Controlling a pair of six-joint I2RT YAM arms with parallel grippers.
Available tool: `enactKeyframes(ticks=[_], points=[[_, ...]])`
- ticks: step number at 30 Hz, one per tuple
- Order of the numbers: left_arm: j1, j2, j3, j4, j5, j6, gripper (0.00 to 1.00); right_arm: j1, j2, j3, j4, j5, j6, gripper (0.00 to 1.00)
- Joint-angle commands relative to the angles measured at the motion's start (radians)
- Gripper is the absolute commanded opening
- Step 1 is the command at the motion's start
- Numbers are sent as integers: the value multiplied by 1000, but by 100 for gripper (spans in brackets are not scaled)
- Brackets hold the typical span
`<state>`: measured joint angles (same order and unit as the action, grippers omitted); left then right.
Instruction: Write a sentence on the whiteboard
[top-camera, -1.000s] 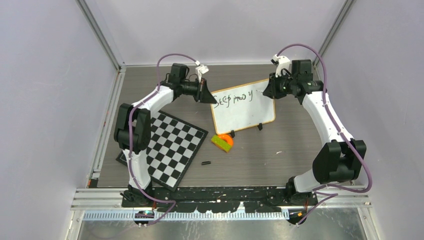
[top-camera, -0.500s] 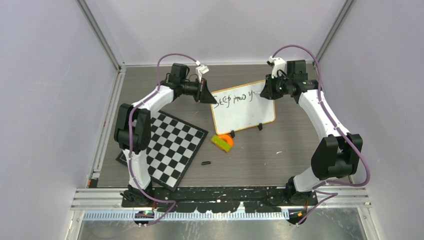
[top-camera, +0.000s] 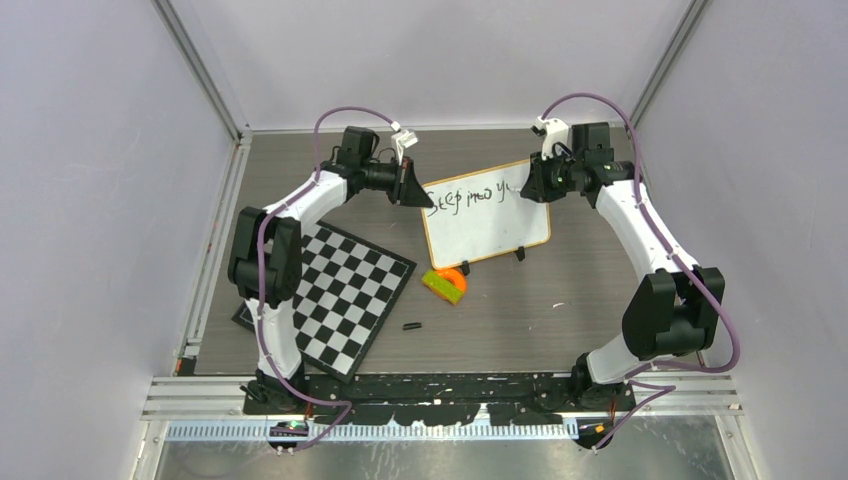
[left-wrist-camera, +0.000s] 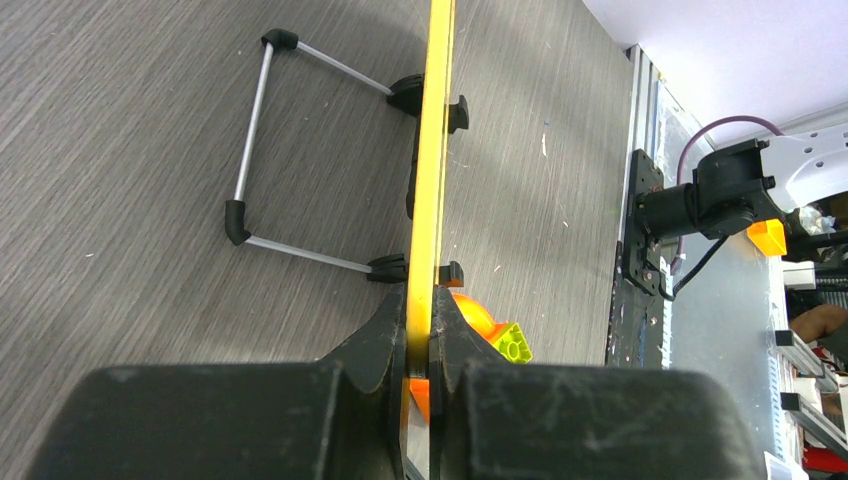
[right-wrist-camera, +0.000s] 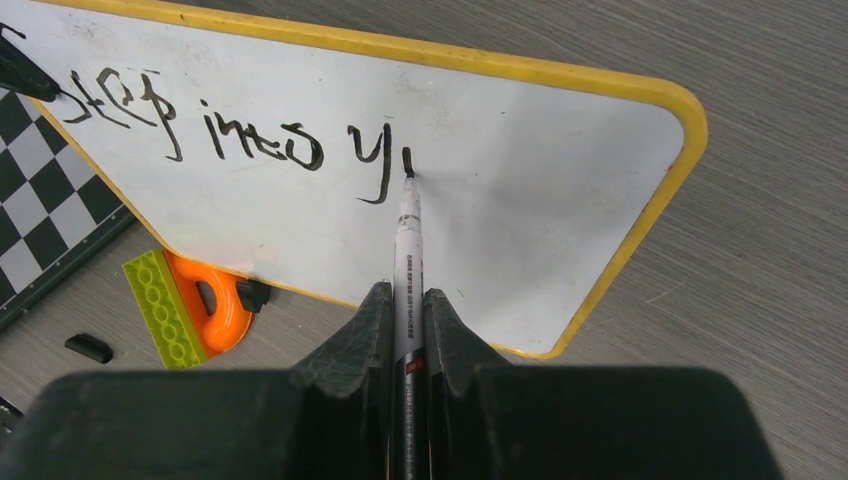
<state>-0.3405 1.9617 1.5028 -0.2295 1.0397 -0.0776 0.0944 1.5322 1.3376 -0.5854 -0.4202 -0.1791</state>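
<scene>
Surface: a grey-brown wood-grain table carried everything, with a metal rail along its near edge.
Room: pale lilac walls closed in three sides, with aluminium posts running up at the rear corners.
Whiteboard: the small glossy white whiteboard with a thin yellowish frame stood at the rear middle of the table on two black feet, with a wire stand behind it.
Sentence: the dark handwritten sentence ran along the whiteboard's top and read "Step into y", followed by one short stroke.
Left gripper: the left gripper was clamped on the whiteboard's upper left edge, the frame pinched between its fingers.
Right gripper: the right gripper was closed on a slim white-barrelled marker, whose tip touched the whiteboard at that short stroke.
Chequered board: a black-and-white chequered board lay flat to the left of the whiteboard and nearer the arm bases.
Toy: an orange and lime-green plastic brick piece lay just in front of the whiteboard's lower left corner.
Small part: a short black piece lay further in front of the whiteboard, apart from the toy.
</scene>
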Motion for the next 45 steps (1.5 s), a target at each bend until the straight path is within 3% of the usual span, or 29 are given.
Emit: enactKeyframes(ticks=[1, 31, 45], points=[[-15, 2, 19, -33, -25, 68, 0, 3, -26, -4, 11, 46, -34, 0], [-15, -3, 16, -32, -24, 73, 0, 6, -45, -5, 166, 109, 76, 0], [-16, -5, 14, -36, -26, 75, 0, 36, -16, 12, 96, 77, 44, 0]])
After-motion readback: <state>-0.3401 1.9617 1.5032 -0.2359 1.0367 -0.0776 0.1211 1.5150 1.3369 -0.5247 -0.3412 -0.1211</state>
